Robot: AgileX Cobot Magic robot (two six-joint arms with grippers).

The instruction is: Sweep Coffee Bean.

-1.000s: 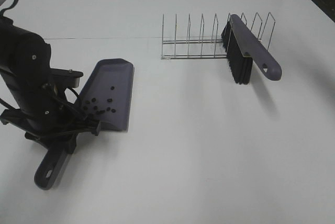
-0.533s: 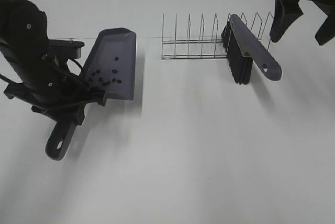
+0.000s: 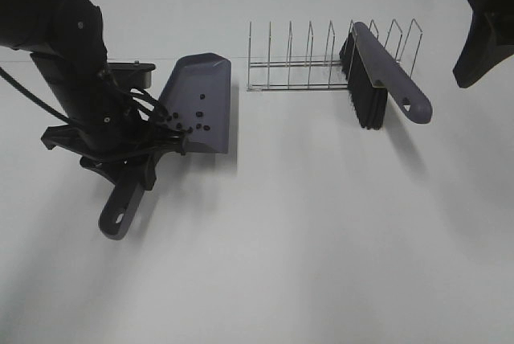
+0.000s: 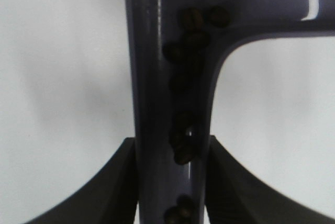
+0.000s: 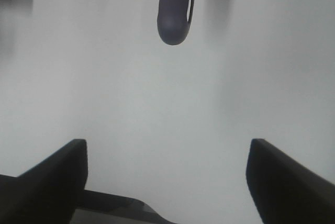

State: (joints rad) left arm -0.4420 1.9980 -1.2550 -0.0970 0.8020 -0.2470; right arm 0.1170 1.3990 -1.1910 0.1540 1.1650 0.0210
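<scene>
My left gripper is shut on the handle of the grey-purple dustpan and holds it lifted and tilted at the left. Several coffee beans lie in the pan near the handle end. In the left wrist view beans sit along the handle channel between my fingers. The brush leans in the wire rack. My right gripper is open and empty at the far right, apart from the brush; its wrist view shows the brush handle tip ahead of the open gripper.
The white table stretches in front of the rack. The dustpan's handle end with its hanging hole points toward the near left. The wire rack stands at the back centre.
My left arm has carried the dustpan up and to the right, and the beans have slid toward the handle. My right arm has moved level at the far right.
</scene>
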